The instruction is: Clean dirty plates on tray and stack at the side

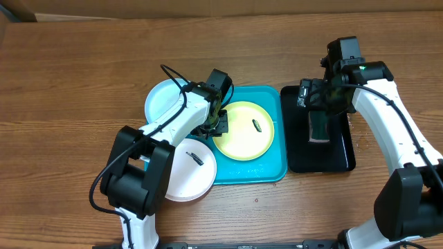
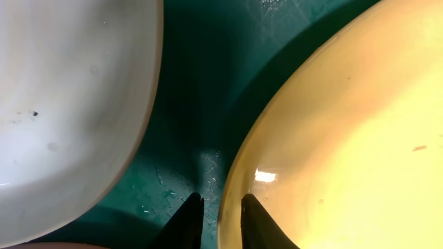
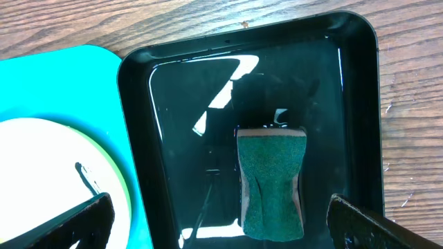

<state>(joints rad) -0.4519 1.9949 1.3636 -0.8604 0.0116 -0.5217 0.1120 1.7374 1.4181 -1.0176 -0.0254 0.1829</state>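
The turquoise tray [image 1: 271,169] holds the yellow-green rimmed plate [image 1: 243,135], which has a dark smear. The pale blue plate [image 1: 160,102] lies at the tray's upper left. The white plate [image 1: 185,176], also smeared, hangs off the tray's lower left. My left gripper [image 1: 220,126] is partly open at the left rim of the yellow-green plate [image 2: 346,138], with one finger on either side [image 2: 221,207]. A pale plate [image 2: 62,104] lies just left of it. My right gripper [image 3: 221,225] is wide open above a green sponge [image 3: 271,183] and holds nothing.
The sponge [image 1: 318,130] lies in a smaller black tray [image 1: 339,155] with a wet floor, right of the turquoise tray. Bare wooden table [image 1: 69,104] surrounds both trays.
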